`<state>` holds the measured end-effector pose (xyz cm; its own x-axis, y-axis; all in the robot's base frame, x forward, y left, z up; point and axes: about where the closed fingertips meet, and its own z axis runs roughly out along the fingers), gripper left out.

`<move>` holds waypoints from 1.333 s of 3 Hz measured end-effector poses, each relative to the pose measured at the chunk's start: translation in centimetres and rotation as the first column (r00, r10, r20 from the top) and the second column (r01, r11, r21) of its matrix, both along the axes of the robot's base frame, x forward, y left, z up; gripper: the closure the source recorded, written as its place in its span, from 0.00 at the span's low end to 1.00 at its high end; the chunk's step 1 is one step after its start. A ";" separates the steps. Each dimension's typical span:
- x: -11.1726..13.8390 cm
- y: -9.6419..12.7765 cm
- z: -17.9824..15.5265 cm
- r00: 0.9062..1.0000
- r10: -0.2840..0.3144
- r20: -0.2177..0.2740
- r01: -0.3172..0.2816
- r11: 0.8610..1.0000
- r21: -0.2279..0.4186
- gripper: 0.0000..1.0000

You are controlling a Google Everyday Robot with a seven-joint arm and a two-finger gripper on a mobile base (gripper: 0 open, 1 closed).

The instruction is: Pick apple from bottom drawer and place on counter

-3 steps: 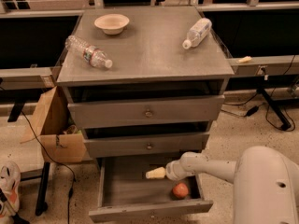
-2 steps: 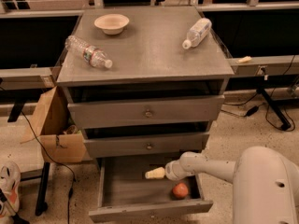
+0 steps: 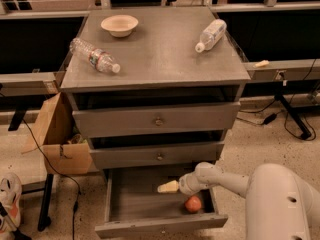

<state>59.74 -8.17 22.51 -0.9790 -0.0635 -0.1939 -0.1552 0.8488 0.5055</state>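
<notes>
**Apple** [image 3: 193, 204]: one, orange-red, lying on the floor of the open bottom drawer [image 3: 134, 205], at about 4 o'clock in the tray. It is near the right wall and just behind the front panel. Not held, not lifted.

**Hand** [image 3: 168, 186]: inside the drawer, at about 10 o'clock from the apple. It is near the fruit but apart from it, and points toward 9 o'clock. Whether it is apart or together cannot be told. It is clamped on nothing that shows.

**Arm** [image 3: 226, 179]: white, reaching in from 3 o'clock over the drawer's right wall.

**Change over the last second:** almost none. The hand sits where it did, perhaps a trace lower, and the apple has not shifted. Judgement: the reach is paused or only creeping, and the grasp is not yet made. The hand would need to turn toward 4 o'clock and come down over the fruit.

**Tabletop** [image 3: 160, 59]: the place to set the apple, at 12 o'clock above the two shut drawers. It carries:
- a bowl [image 3: 119, 25] at 11 o'clock
- a clear bottle [image 3: 95, 55] lying at 9 o'clock
- a white bottle [image 3: 211, 35] lying at 2 o'clock

The middle looks free for the apple.

**Surroundings:** a box [image 3: 60, 144] on the floor at 9 o'clock of the cabinet.
</notes>
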 end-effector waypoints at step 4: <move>-0.8 -4.8 -1.9 0.994 -0.106 -0.018 0.104 0.992 -0.067 0.00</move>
